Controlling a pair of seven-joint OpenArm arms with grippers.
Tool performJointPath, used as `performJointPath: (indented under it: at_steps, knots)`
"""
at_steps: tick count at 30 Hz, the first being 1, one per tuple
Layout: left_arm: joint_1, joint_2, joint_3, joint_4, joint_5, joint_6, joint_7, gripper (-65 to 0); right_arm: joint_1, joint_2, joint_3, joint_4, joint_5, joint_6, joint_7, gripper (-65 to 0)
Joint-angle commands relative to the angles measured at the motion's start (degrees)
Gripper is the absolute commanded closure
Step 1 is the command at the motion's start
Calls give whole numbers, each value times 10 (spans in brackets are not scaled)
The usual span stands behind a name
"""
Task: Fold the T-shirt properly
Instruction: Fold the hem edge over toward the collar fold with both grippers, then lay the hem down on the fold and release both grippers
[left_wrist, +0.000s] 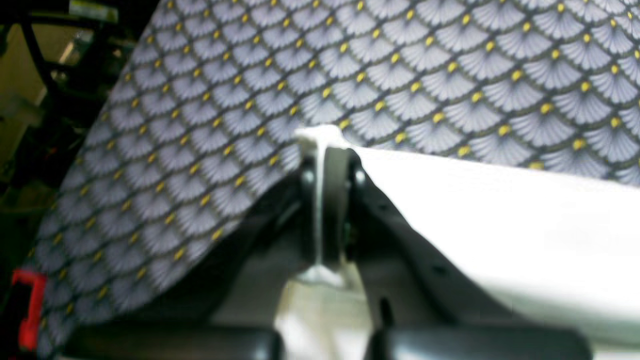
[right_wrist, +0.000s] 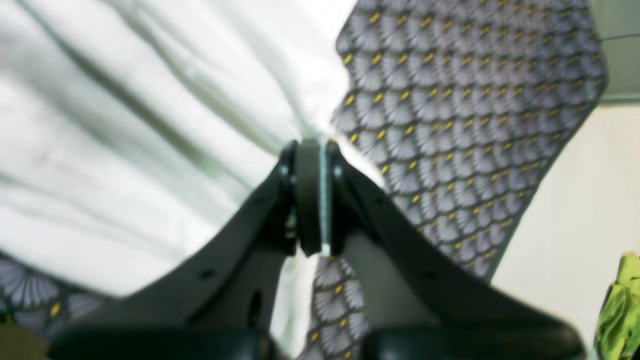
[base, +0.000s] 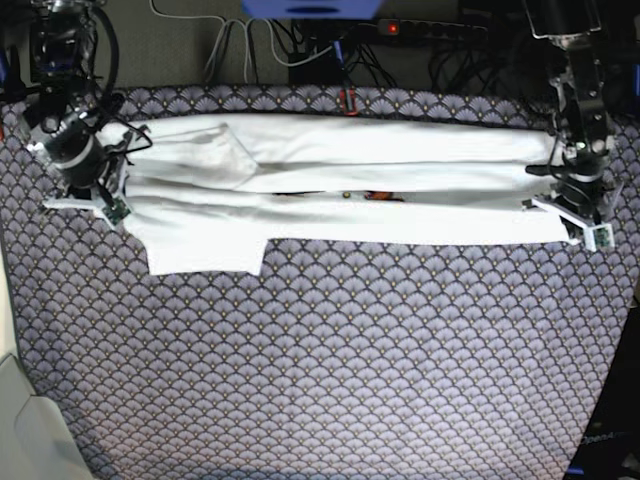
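The T-shirt (base: 330, 185) lies stretched as a long white band across the upper part of the base view, on a bench covered with a grey fan-patterned cloth (base: 330, 360) dotted with yellow. Only its plain white side shows, apart from a thin sliver of colour along the central fold. One sleeve (base: 205, 255) hangs down from the band's lower edge at the left of the frame, lying flat on the cloth.

The left hand (base: 578, 205) sits at the right end of the band in the base view. In the left wrist view, its jaws are clamped together on a thin edge of the T-shirt (left_wrist: 500, 230), with a small nub of white fabric poking out above the fingertips (left_wrist: 325, 150) and the shirt spreading away toward the right of the frame.

The right hand (base: 95, 185) sits at the left end of the band in the base view. In the right wrist view, its jaws are pressed closed on a pinch of the T-shirt (right_wrist: 150, 125), which fills the left half of that frame in soft folds, with the patterned cloth (right_wrist: 465, 100) at the right.

Light grey cables (base: 300, 45) run along the far edge, beyond the bench.
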Motion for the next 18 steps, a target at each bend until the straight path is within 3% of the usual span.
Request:
performJointPath:
  at_steps: [1,9,15,18]
  knots:
    - [-4,-12,-8,13,3,7,-15,-5,4,8,5,11,1,-5,10,0]
    - [11,-15,-8,12,9,7,-15,-5,0,9,5,11,1,-5,8,0]
    - [10,-15,-7,13,9,7,-14,-4,1,30,8,11,1,-5,8,0]
    - [9,-33,-5,13,5,7,-14,-4,1,33,9,11,1,-5,8,0]
